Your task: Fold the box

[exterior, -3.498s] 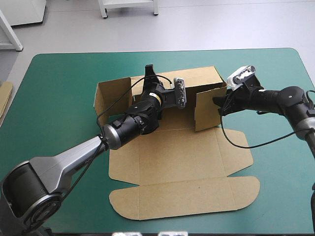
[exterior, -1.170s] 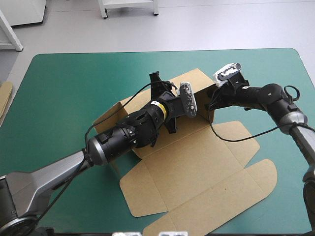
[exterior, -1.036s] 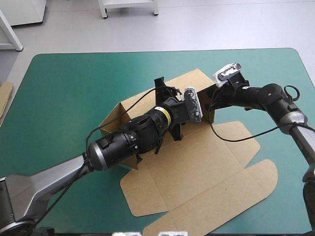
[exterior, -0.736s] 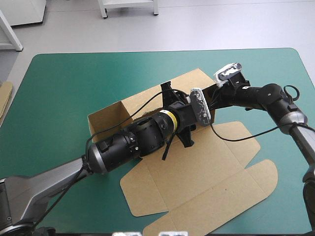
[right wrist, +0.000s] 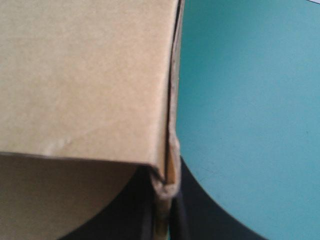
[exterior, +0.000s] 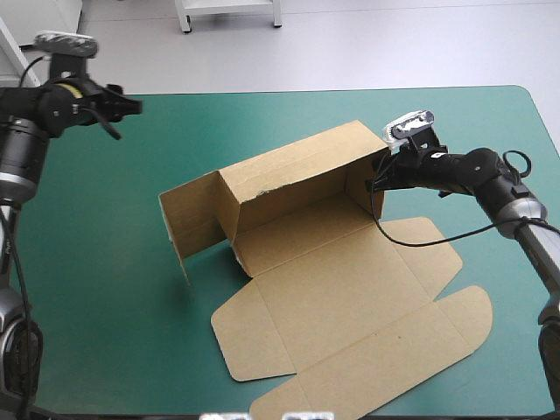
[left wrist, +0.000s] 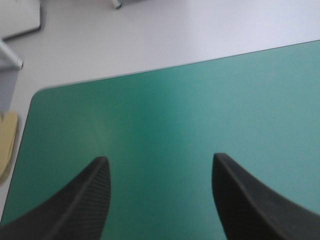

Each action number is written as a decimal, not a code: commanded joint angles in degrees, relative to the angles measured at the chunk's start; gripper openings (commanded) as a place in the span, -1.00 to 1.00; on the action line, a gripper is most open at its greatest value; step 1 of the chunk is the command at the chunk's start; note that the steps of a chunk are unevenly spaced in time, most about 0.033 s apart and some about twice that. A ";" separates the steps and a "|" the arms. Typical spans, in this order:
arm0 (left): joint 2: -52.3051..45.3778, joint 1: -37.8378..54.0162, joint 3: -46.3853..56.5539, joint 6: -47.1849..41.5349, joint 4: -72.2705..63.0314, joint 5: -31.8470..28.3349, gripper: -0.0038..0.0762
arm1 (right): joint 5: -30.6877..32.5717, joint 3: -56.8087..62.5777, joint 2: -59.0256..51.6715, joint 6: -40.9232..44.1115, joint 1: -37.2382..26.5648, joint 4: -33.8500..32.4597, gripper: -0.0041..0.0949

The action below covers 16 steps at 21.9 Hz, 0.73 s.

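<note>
The brown box (exterior: 297, 227) sits in the middle of the table (exterior: 105, 262), back wall up, lid flat toward the near edge. The right claw (exterior: 376, 179) pinches its right-end wall; the left claw (left wrist: 159, 157) hangs open above the far-left corner. One pinch only: a tug could skew the box or topple that wall.

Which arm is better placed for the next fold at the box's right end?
Right, probably. The right gripper is shut on the box at its raised right end. The left gripper is open above the table's far left corner, apart from the box.
</note>
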 commanded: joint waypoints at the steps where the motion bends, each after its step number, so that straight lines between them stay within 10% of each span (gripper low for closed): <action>1: -2.88 9.18 2.21 0.07 -8.66 -2.06 0.17 | -2.56 -1.94 -2.25 4.26 -0.25 -1.15 -0.95; 9: -2.88 18.59 20.39 2.61 -13.27 -6.49 0.16 | 21.32 -23.98 0.71 36.37 -0.25 -29.26 -0.95; 16: -2.88 18.59 21.30 2.61 -15.09 -5.99 0.16 | 40.78 -40.13 10.04 44.19 -0.25 -35.94 -0.95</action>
